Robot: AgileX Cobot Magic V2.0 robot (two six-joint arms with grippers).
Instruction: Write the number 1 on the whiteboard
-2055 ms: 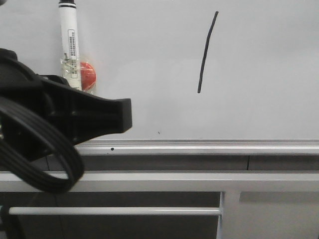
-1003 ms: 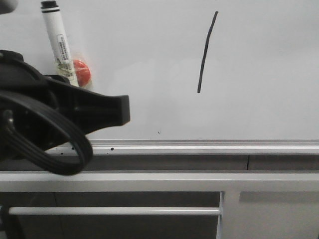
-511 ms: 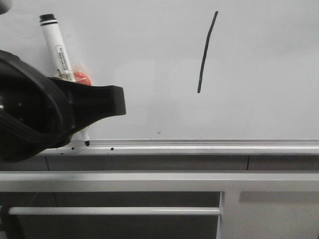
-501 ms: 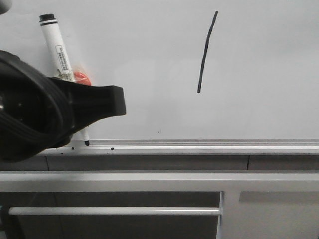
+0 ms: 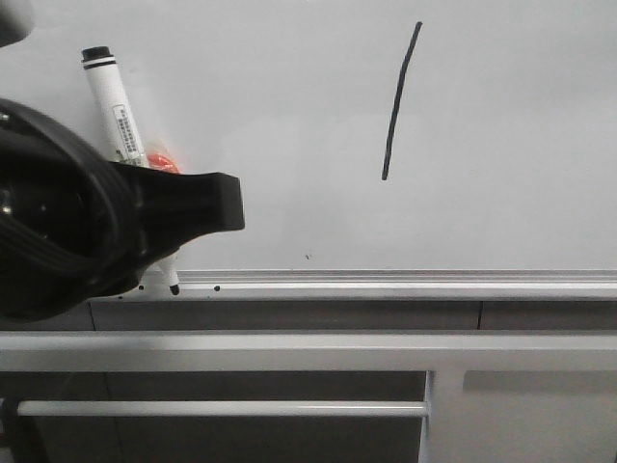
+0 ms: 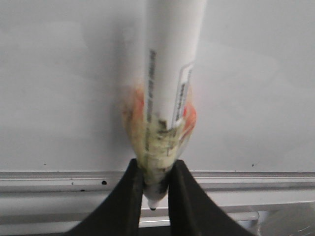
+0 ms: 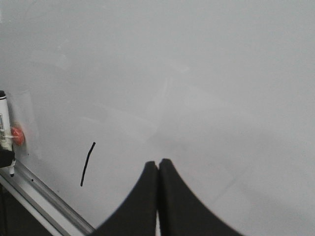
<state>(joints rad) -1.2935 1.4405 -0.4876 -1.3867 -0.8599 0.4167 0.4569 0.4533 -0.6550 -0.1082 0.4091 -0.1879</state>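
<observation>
The whiteboard fills the front view, with a silver strip along its lower edge. The number 1 is a thin, slightly slanted black stroke on it, also seen in the right wrist view as the number 1. My left gripper is shut on a white marker near its tip. In the front view the marker leans left, and its black tip is down at the strip. My right gripper is shut and empty, hanging before bare board to the right of the stroke.
An orange-red lump with yellowish tape clings to the marker where I grip it. A white metal rail and a thin bar run below the board. Small black specks dot the strip.
The left gripper has come down with the marker, which tilted from upright to leaning left. Its tip now rests at the silver strip. The stroke is unchanged.
</observation>
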